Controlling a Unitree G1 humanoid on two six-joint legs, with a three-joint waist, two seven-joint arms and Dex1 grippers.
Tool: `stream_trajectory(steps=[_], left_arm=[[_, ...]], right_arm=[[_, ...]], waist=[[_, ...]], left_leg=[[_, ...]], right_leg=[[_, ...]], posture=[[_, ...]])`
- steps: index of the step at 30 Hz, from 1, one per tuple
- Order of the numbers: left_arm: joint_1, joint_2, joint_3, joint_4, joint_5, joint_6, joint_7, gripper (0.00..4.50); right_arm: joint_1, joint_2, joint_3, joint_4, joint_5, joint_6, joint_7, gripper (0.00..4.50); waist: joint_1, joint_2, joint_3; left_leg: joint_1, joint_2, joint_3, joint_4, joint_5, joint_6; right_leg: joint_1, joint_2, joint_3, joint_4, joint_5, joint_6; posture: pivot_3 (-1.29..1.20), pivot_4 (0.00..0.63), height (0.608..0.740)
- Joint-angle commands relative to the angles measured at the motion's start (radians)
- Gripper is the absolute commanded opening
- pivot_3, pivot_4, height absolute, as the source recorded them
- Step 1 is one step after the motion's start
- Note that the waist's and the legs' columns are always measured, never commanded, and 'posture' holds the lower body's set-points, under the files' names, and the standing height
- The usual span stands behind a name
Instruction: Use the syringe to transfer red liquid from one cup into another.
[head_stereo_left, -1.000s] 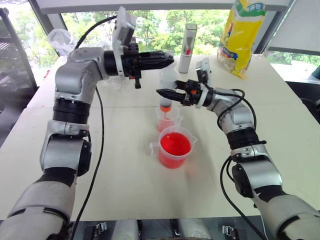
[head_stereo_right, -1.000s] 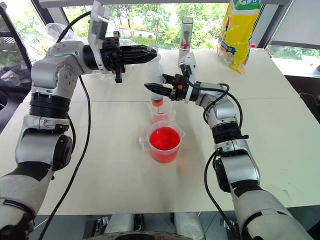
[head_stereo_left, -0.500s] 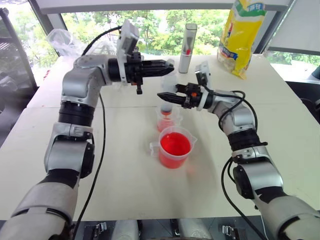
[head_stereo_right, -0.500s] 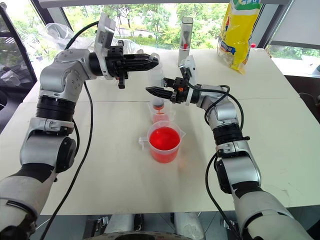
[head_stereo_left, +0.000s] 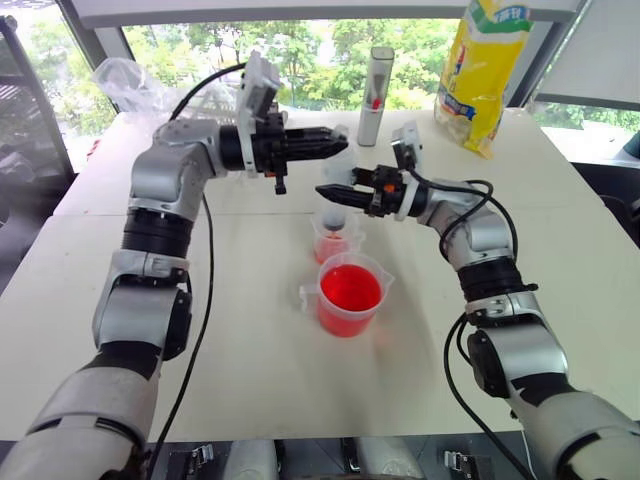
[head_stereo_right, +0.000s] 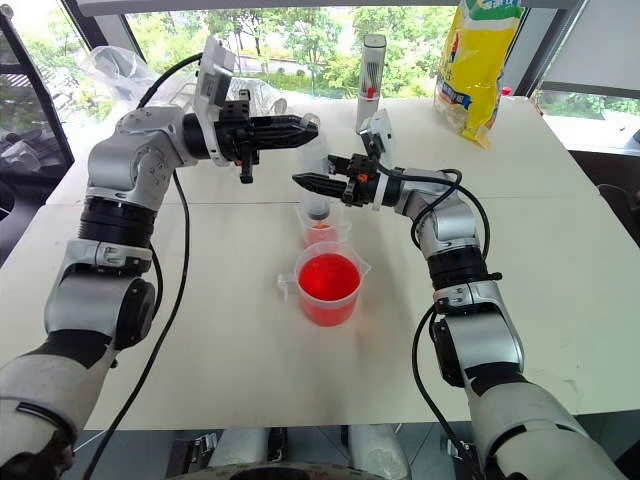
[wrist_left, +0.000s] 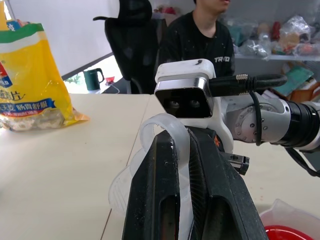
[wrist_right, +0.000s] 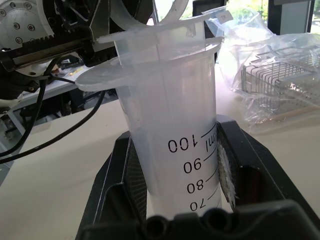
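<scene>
The syringe (head_stereo_left: 336, 180) stands upright over the smaller cup (head_stereo_left: 333, 245), its tip dipped inside. My right gripper (head_stereo_left: 326, 191) comes in level from the right and is shut on the clear barrel (wrist_right: 175, 125), black fingers (wrist_right: 127, 175) on both sides of the graduation marks. From the left, my left gripper (head_stereo_left: 341, 142) is shut on the white plunger ring (wrist_left: 165, 127) at the top. A little red liquid lies in the small cup. Just in front stands the larger measuring cup (head_stereo_left: 350, 298), roughly half full of red liquid.
At the back of the white table (head_stereo_left: 250, 350) stand a tall grey cylinder with a red mark (head_stereo_left: 377, 85), a yellow bag (head_stereo_left: 487, 60) at back right and crumpled clear plastic (head_stereo_left: 125, 80) at back left. A person in black (wrist_left: 200, 35) sits beyond the table.
My left gripper has sunk a little with the plunger. The red that showed low in the syringe barrel is gone. The right gripper has kept still.
</scene>
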Motion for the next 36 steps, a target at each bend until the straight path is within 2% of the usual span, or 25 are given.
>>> stream_trajectory(steps=[1,11,13,14,19,21,31,36], left_arm=[[0.032,-0.016,-0.072,-0.012,0.04,0.013,-0.022,0.04],[0.021,-0.01,-0.063,-0.031,0.032,0.038,-0.008,0.04],[0.017,-0.009,-0.055,-0.034,0.027,0.05,0.0,0.84],[0.016,-0.009,-0.053,-0.034,0.026,0.053,0.002,1.05],[0.015,0.008,-0.024,-0.051,0.015,0.073,0.011,3.65],[0.016,0.019,-0.011,-0.054,0.011,0.074,0.019,4.46],[0.005,0.119,0.081,-0.04,-0.006,0.057,0.094,4.46],[0.046,0.168,0.1,-0.089,-0.021,0.074,0.108,4.46]], right_arm=[[-0.079,-0.004,-0.078,-0.088,0.066,-0.015,-0.019,1.5],[-0.076,-0.004,-0.072,-0.08,0.058,-0.02,-0.016,1.5],[-0.077,-0.004,-0.071,-0.076,0.057,-0.02,-0.015,1.5],[-0.077,-0.004,-0.071,-0.076,0.057,-0.02,-0.015,1.5],[-0.074,0.002,-0.067,-0.072,0.052,-0.022,-0.011,1.5],[-0.073,0.003,-0.068,-0.074,0.052,-0.02,-0.009,1.5],[-0.058,0.008,-0.063,-0.114,0.064,0.002,-0.014,1.5],[-0.052,0.007,-0.063,-0.125,0.068,0.013,-0.019,1.5]], waist=[[0.0,0.0,0.0],[0.0,0.0,0.0],[0.0,0.0,0.0],[0.0,0.0,0.0],[-0.001,0.0,0.0],[-0.001,0.0,0.0],[0.0,0.0,0.0],[0.0,0.0,0.0]], left_leg=[[0.0,0.0,0.0,0.0,0.0,0.0],[0.0,0.0,0.0,0.0,0.0,0.0],[0.0,0.0,0.0,0.0,0.0,0.0],[0.0,0.0,0.0,0.0,0.0,0.0],[0.0,0.0,0.0,0.0,0.0,0.0],[0.0,0.0,0.0,0.0,0.0,0.0],[0.0,0.0,0.0,0.0,0.0,0.0],[0.0,0.0,0.0,0.0,0.0,0.0]], right_leg=[[0.0,0.0,0.0,0.0,0.0,0.0],[0.0,0.0,0.0,0.0,0.0,0.0],[0.0,0.0,0.0,0.0,0.0,0.0],[0.0,0.0,0.0,0.0,0.0,0.0],[0.0,0.0,0.0,0.0,0.0,0.0],[0.0,0.0,0.0,0.0,0.0,0.0],[0.0,0.0,0.0,0.0,0.0,0.0],[0.0,0.0,0.0,0.0,0.0,0.0]], posture=[[0.0,0.15,0.74],[0.0,0.15,0.74],[0.0,0.15,0.74],[0.0,0.15,0.74],[0.0,0.15,0.74],[0.0,0.15,0.74],[0.0,0.15,0.74],[0.0,0.15,0.74]])
